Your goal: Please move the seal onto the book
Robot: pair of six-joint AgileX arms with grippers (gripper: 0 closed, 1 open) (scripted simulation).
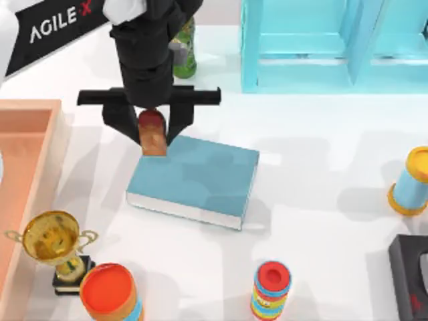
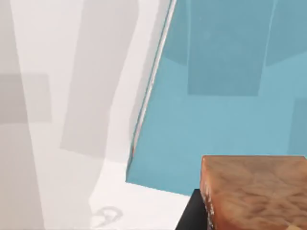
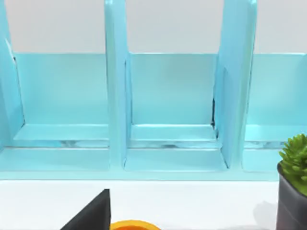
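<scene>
The seal [image 1: 153, 132], a brownish-orange block with a dark red rounded top, hangs between the fingers of my left gripper [image 1: 151, 134], which is shut on it. It is held over the far left corner of the teal-blue book [image 1: 200, 175], which lies flat mid-table. In the left wrist view the seal's brown block [image 2: 254, 191] sits close up, with the book's cover [image 2: 216, 120] beneath and beyond it. Whether the seal touches the cover I cannot tell.
A light blue shelf unit [image 1: 334, 47] stands at the back right, a green bottle [image 1: 184, 50] behind my left arm. An orange tray [image 1: 23, 174] lies at the left edge. A gold trophy [image 1: 57, 244], an orange-lidded can [image 1: 110, 291], a striped cylinder [image 1: 271, 291] and a yellow-blue can [image 1: 411, 180] stand around.
</scene>
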